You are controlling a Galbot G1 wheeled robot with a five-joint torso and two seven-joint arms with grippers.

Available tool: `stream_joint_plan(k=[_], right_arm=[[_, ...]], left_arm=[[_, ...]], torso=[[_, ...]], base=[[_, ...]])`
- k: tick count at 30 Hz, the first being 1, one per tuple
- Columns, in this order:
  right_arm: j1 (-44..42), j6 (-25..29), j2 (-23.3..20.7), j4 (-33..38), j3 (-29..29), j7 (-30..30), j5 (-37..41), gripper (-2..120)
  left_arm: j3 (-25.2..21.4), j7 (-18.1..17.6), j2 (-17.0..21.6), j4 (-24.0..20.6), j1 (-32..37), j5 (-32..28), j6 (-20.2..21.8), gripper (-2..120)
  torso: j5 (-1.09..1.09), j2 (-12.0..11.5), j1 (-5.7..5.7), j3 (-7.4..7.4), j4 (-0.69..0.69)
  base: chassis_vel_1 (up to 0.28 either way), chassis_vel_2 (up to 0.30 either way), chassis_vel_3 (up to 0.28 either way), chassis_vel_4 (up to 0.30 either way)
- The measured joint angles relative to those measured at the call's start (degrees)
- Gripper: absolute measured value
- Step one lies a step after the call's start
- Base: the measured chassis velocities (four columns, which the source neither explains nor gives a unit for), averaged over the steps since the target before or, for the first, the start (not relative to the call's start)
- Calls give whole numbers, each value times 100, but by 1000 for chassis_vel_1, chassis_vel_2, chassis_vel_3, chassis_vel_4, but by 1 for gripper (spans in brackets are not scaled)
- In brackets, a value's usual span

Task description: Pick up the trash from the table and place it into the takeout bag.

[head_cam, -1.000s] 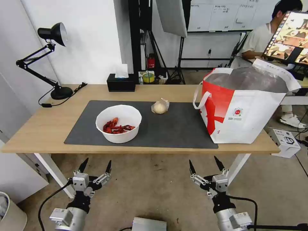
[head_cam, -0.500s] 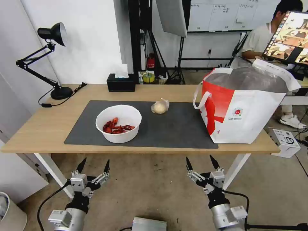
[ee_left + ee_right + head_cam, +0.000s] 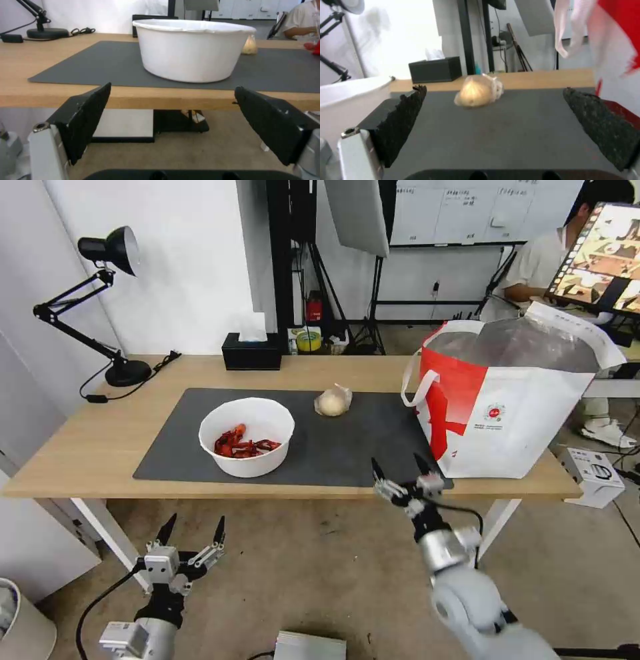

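Observation:
A white round bowl [image 3: 247, 437] holding red crayfish shells sits on the dark grey mat [image 3: 347, 447] of the light-wood table [image 3: 87, 447]. Behind it, near the mat's far edge, lies a small clear bag with a beige lump [image 3: 332, 402]. The white-and-red takeout bag [image 3: 507, 400] stands open at the table's right end. My right gripper [image 3: 401, 469] is open at the mat's front edge, pointing toward the small clear bag [image 3: 479, 91]. My left gripper [image 3: 191, 526] hangs open in front of the table's front edge, facing the bowl [image 3: 195, 50].
A black tissue box [image 3: 252, 352] and a black desk lamp [image 3: 100, 300] stand at the table's back left. The takeout bag's wall [image 3: 616, 50] rises close beside my right gripper. A person sits behind the bag, away from the table.
My right gripper has moved forward from in front of the table to the mat's front edge. The left gripper has sunk slightly.

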Motion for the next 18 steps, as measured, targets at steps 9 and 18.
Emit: stream_joint_plan(k=[9,18], right_arm=[[1737,-274,79,-1236,-832,293,419,100],[3303,-936,481,-2356,-1496,704,740,100]], left_arm=[[-16,1,-11,24,15,-2,-49,100],[107,7,-6,73,-59,14,-50,100]], torso=[[1,0,0,0,0],[0,0,0,-1,1]], base=[[0,0,0,0],[0,0,0,0]])
